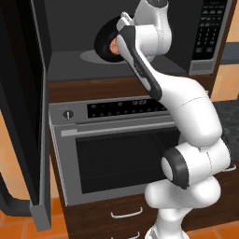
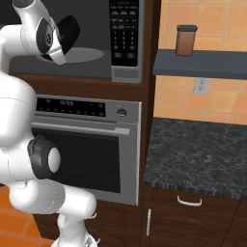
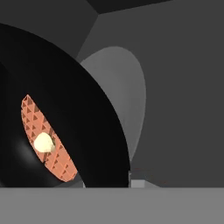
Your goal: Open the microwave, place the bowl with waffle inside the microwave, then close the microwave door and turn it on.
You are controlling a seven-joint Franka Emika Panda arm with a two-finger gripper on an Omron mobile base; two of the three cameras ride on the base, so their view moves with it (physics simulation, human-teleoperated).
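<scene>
hand view | gripper (image 1: 116, 41) jaws narrow, clamped on bowl with waffle (image 3: 57, 131) food inside

Robot arm (image 1: 186, 116): glossy white shell, rounded tubular links swelling into bulbous housings at the joints. Joint seams are showing as dark grey to black rings; one broad black collar is circling the large round housing low on the arm. A long dark stripe is running along the slim upper link. A round grey end cap with a small dark centre is showing near the top in the right base view. No cables or screws are discernible.
</scene>
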